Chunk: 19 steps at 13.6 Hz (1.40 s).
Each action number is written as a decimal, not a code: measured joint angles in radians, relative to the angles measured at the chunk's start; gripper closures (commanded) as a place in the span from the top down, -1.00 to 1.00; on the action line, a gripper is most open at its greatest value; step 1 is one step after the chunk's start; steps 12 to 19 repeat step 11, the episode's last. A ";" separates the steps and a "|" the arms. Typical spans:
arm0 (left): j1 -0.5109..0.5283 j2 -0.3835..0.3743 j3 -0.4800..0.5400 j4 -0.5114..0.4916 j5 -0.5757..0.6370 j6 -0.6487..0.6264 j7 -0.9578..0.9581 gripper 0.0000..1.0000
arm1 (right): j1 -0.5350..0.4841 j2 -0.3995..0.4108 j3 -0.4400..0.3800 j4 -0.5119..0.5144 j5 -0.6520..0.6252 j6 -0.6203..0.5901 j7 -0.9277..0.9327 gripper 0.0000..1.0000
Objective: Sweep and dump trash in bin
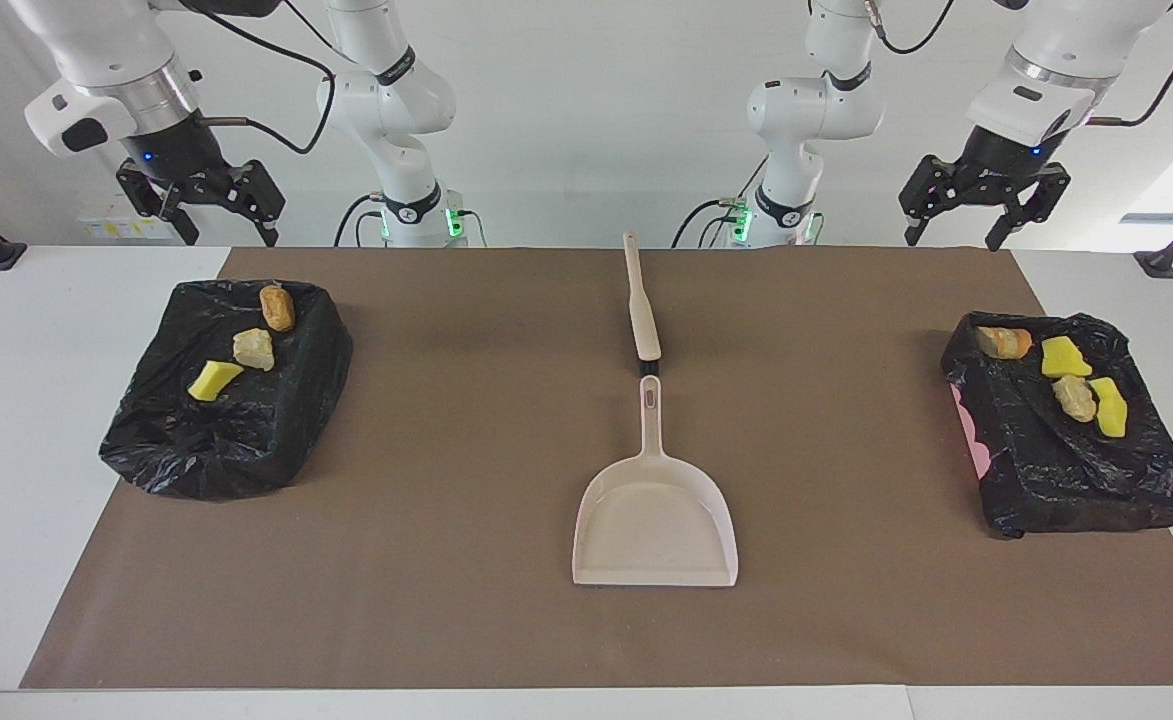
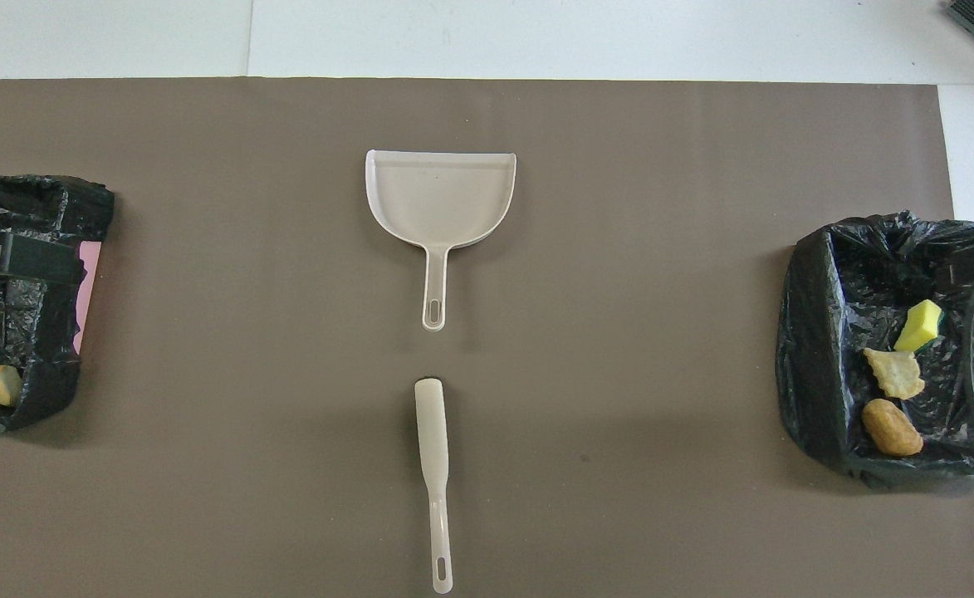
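Observation:
All the trash lies in two black-bagged bins. The bin (image 1: 206,460) at the right arm's end holds a bread piece (image 1: 277,307), a tan lump (image 1: 253,349) and a yellow sponge (image 1: 214,380). In the bin (image 1: 1076,490) at the left arm's end are a bread piece (image 1: 1004,342), a tan lump (image 1: 1074,397) and two yellow sponges (image 1: 1063,357). My left gripper (image 1: 951,242) hangs open and empty high over its bin. High over the other bin, my right gripper (image 1: 231,240) is open and empty too.
A beige dustpan (image 1: 656,520) lies mid-mat, its handle pointing toward the robots. The beige brush (image 1: 643,300) lies in line with it, nearer the robots. A brown mat (image 1: 446,500) covers the white table.

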<state>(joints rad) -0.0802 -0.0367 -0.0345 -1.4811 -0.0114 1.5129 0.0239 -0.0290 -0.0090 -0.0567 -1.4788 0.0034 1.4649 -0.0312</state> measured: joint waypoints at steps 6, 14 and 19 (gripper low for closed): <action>0.024 0.000 -0.016 -0.001 0.000 -0.006 0.000 1.00 | 0.000 0.000 0.000 0.000 0.000 0.000 0.000 1.00; 0.024 -0.002 -0.018 -0.002 0.000 -0.013 0.000 1.00 | 0.000 0.000 0.000 0.000 0.000 0.000 0.000 1.00; 0.024 -0.002 -0.018 -0.002 0.000 -0.013 0.000 1.00 | 0.000 0.000 0.000 0.000 0.000 0.000 0.000 1.00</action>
